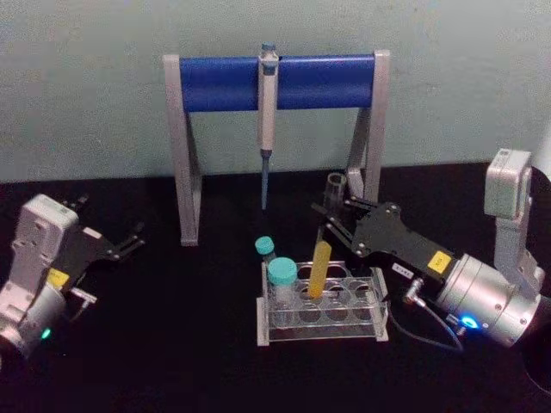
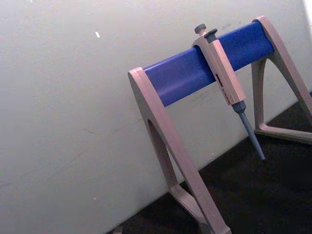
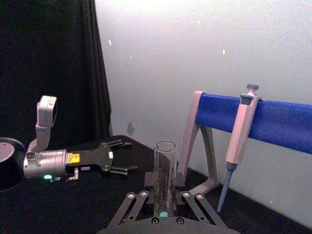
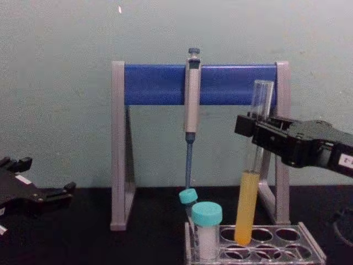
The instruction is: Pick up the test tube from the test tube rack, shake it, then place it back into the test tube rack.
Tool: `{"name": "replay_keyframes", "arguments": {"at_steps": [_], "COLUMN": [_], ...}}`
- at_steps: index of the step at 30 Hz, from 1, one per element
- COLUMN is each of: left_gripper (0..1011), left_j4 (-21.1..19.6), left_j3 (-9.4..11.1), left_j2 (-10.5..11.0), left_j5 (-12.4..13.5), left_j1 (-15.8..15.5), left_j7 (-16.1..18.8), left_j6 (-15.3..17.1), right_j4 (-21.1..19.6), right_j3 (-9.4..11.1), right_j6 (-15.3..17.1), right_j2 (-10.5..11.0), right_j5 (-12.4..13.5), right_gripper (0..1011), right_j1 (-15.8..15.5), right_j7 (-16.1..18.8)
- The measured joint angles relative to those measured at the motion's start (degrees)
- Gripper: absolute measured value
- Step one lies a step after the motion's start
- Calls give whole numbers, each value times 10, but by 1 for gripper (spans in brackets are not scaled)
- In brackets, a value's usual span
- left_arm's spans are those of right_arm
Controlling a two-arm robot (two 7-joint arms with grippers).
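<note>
Liquid, yellow, fills the lower part of the test tube, which leans with its open top toward the table's right edge. Its round bottom is just above a front-row hole in the test tube rack, next to the vial. Your right gripper reaches in from the right and has the tube's clear upper part clamped between its 2 fingers, above the liquid line (the right wrist view shows the glass pinched between the black fingers).

The rack stands near the middle of the table, toward its front edge. 1 white vial with a teal cap stands in the rack's front row at its left end. A 2nd, smaller teal cap shows just behind it at the rack's back left corner, tilted.

Behind the rack, along the table's back edge, you have the grey-legged stand with its blue crossbar, and a pipette hangs from the bar, tip down. Your left gripper rests near the table's left edge, well apart from the rack, its fingers spread and empty.
</note>
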Motion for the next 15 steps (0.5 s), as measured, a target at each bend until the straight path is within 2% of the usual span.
{"name": "replay_keyframes", "arguments": {"at_steps": [15], "left_gripper": [1001], "left_j4": [0], "left_j3": [0], "left_j2": [0], "left_j5": [0], "left_j1": [0], "left_j7": [0], "left_j6": [0], "right_j4": [22], "right_j3": [-18], "right_j6": [10], "right_j2": [-4], "right_j5": [3], "right_gripper": [224], "right_j1": [16], "right_j7": [-15]}}
